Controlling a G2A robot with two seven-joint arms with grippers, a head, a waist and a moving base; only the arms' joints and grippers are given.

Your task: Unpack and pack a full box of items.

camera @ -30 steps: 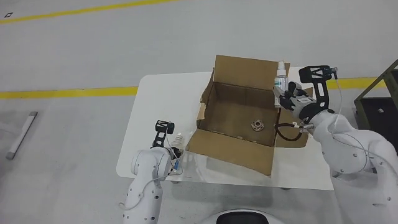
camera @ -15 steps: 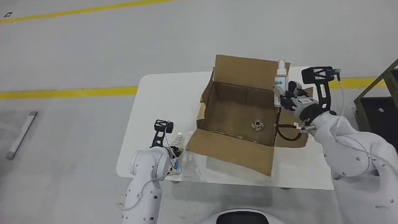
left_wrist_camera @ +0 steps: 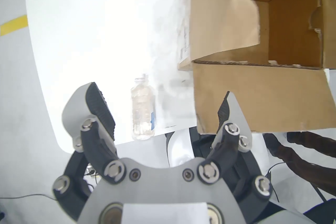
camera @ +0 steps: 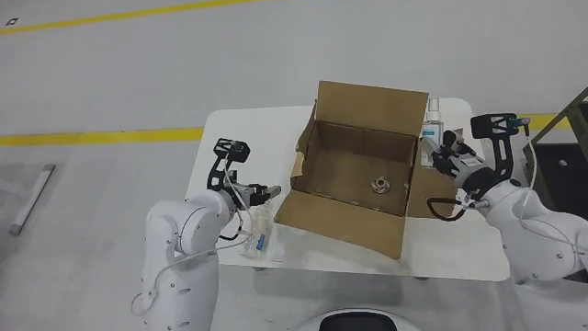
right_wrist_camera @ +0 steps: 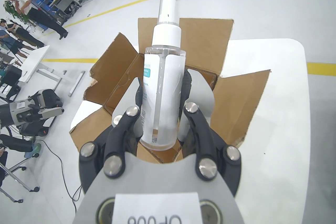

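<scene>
Spray bottle (right_wrist_camera: 164, 70) is clamped between the fingers of the right gripper (right_wrist_camera: 162, 91). Its long axis runs crosswise to them, cap up. We place it just outside the right wall of the box (camera: 354, 170), above the side flap. We judge the set-down spot to be the bare table (camera: 239, 138) farther right. The left gripper (left_wrist_camera: 160, 97) hangs wide open over a small clear bottle (left_wrist_camera: 143, 110) lying flat by the box's front flap.

Plain brown cardboard box (camera: 367, 108) on a white counter (camera: 248, 138), clear spray bottle (right_wrist_camera: 161, 83) with white cap and teal-and-white label, clear little bottle (left_wrist_camera: 143, 110) with a blue label edge, grey floor (camera: 138, 74) with yellow lines (camera: 92, 136).
</scene>
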